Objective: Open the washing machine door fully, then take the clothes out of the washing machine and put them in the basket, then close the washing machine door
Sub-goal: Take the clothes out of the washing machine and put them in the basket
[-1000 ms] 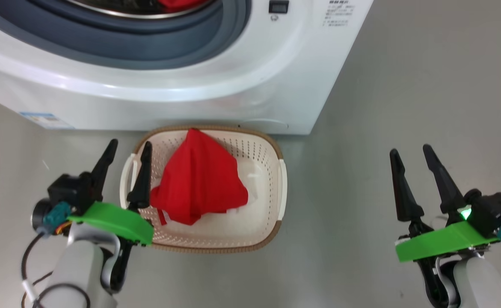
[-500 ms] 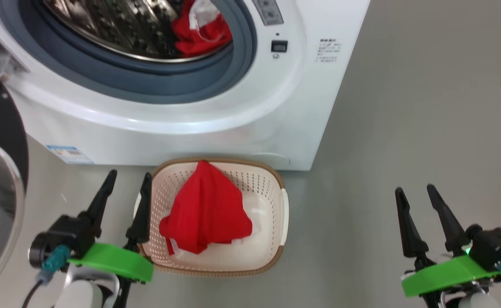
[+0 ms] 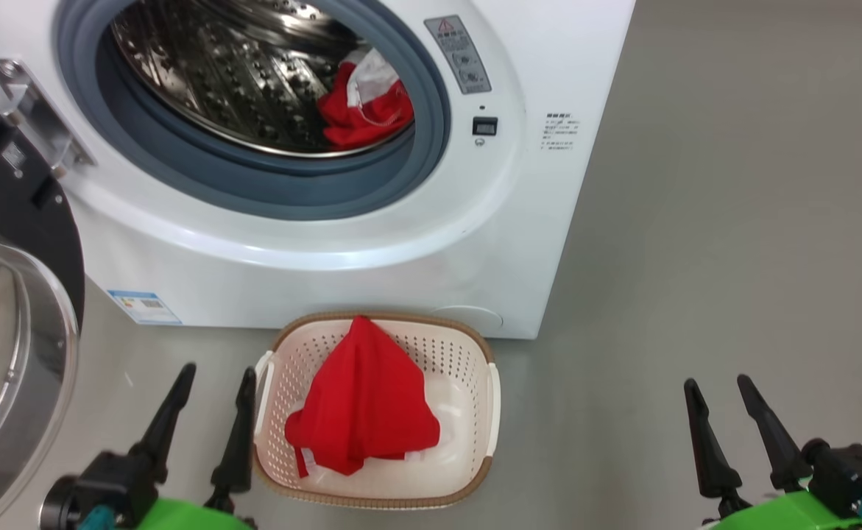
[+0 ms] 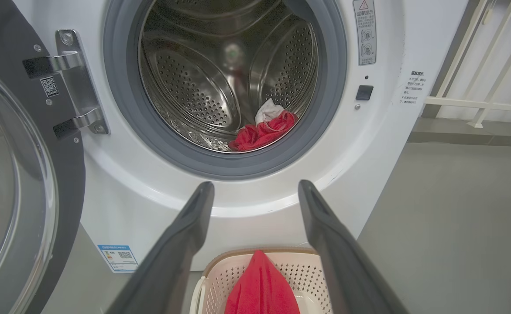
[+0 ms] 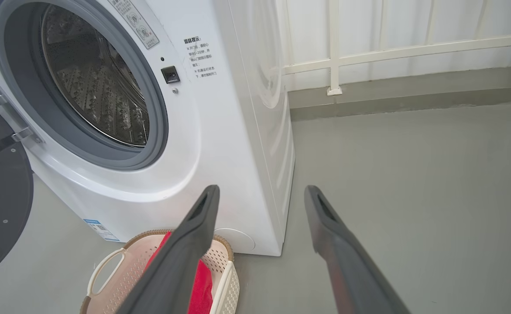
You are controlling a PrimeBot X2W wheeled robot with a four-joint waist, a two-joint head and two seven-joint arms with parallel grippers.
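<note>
Left gripper [image 3: 218, 368] and right gripper [image 3: 716, 379] wide, empty, bottom corners; clothes [image 3: 361, 118] upper centre in drum [image 3: 217, 88]; could snag on grey ring [image 3: 269, 191] if dragged low.

You see the washing machine [image 3: 401, 250] glossy white, drum [image 3: 217, 81] shiny perforated steel, ring [image 3: 269, 195] matt grey rubber; the clothes [image 3: 364, 397] red cloth, the basket [image 3: 467, 368] cream plastic.

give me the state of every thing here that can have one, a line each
door: open, swung out to the left
drum: not yet empty
red and white garment: lying low in the drum
basket: upright, part filled
red garment: heaped in the basket
left gripper: open, empty
right gripper: open, empty
</note>
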